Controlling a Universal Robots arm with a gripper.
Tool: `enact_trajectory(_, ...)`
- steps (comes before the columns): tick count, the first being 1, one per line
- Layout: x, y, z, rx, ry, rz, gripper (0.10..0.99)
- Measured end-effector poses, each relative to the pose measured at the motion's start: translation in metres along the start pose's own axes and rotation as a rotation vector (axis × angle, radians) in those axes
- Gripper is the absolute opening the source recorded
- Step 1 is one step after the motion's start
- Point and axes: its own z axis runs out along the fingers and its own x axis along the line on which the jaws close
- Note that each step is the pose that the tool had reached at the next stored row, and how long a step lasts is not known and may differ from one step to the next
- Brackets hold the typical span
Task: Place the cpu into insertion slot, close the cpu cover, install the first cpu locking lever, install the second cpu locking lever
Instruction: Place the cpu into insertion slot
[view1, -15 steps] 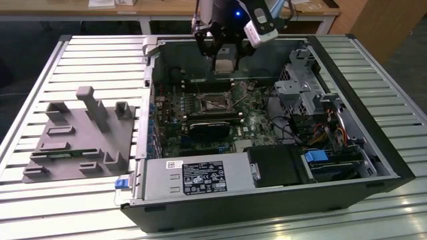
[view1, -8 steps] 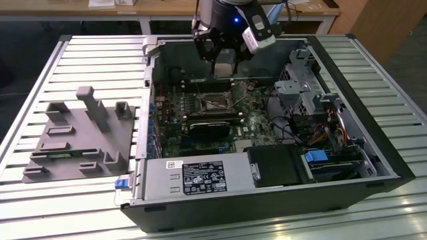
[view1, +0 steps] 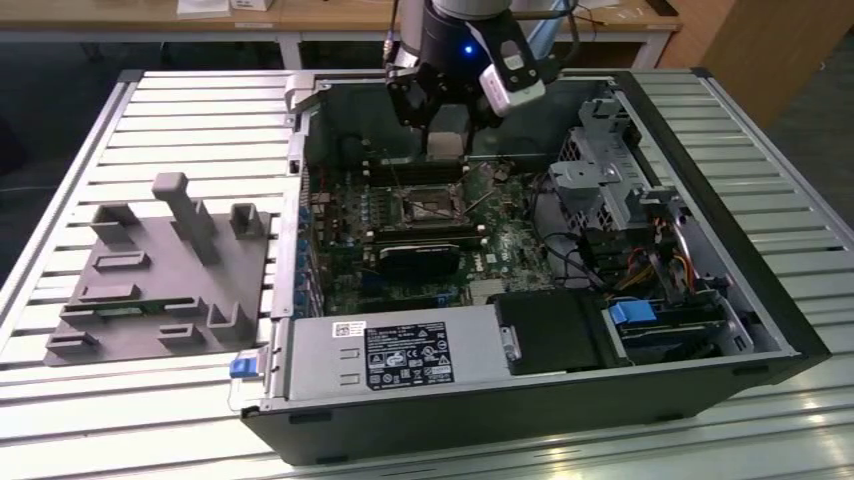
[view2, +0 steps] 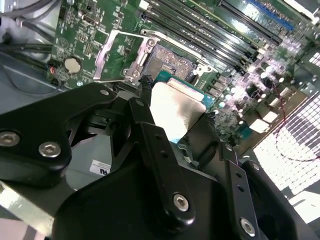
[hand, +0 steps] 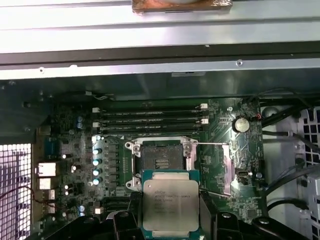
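— So, where is the cpu (hand: 171, 205)?

— In the gripper (hand: 171, 208). The black fingers (hand: 134, 215) are set wide against two opposite edges of the chip, and its dull silver top faces the first wrist view. In the second wrist view the cpu (view2: 175, 112) hangs flat between the fingers (view2: 146, 107), above the green board.

— Is it seated?

— No. The insertion slot (hand: 162, 162) lies bare, its dark contact field exposed, and the chip is held clear of it, overlapping one edge of the slot in the first wrist view. In the exterior view the gripper (view1: 449, 135) hovers just beyond the far side of the insertion slot (view1: 430, 205).

— And the cpu cover?

— Swung open. In the second wrist view the cpu cover (view2: 111, 55) stands beside the insertion slot (view2: 170, 62), its square window plain to see. A thin locking lever (hand: 216, 144) runs out from the slot's corner, unlatched.

— What crowds the area?

— The long memory slots (hand: 150, 117) run just beside the socket on its far side, and a coin battery (hand: 241, 124) sits near them. A black finned block (view1: 420, 262) lies on the near side of the socket. Nearer still is the power supply (view1: 387, 355); the drive cage (view1: 601, 180) and cables fill the exterior view's right. All of it sits in the open computer case (view1: 761, 230) on a slatted table (view1: 107, 130), with a grey fixture (view1: 160, 280) close by on the exterior view's left.
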Motion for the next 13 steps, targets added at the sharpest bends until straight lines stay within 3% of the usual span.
enact_trajectory(13, -0.0001, -0.0006, 0.0069, -0.004, -0.0208, 0.234, 0.537)
